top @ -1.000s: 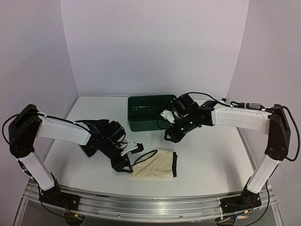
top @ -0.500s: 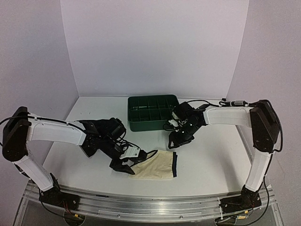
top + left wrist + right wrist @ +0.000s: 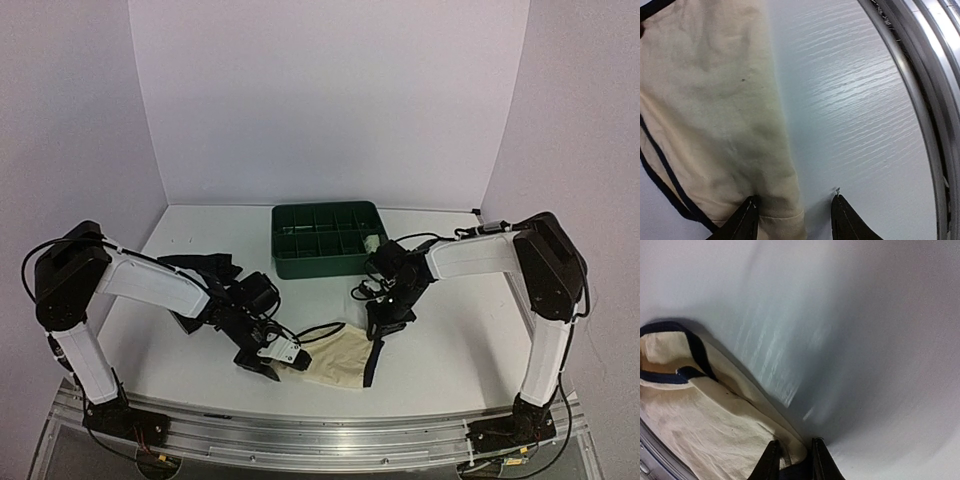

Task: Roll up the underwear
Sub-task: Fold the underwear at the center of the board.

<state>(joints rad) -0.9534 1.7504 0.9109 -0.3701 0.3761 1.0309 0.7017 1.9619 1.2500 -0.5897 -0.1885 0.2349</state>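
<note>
while between two grippers point(image 3: 795, 217) point(image 3: 792, 460) — one underwear point(image 3: 340, 357)

The cream underwear point(image 3: 715, 430) runs off the right wrist view's bottom edge, its corner inside the right pincer point(image 3: 794, 450) too dark to read.

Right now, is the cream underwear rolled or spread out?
Spread out, not rolled: the cream underwear lies mostly flat on the table, one edge pinched in the right fingers.

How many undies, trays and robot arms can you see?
Underwear: 2 (cream underwear, black underwear)
Green tray: 1
Robot arms: 2 (left arm, right arm)
Total: 5
</note>
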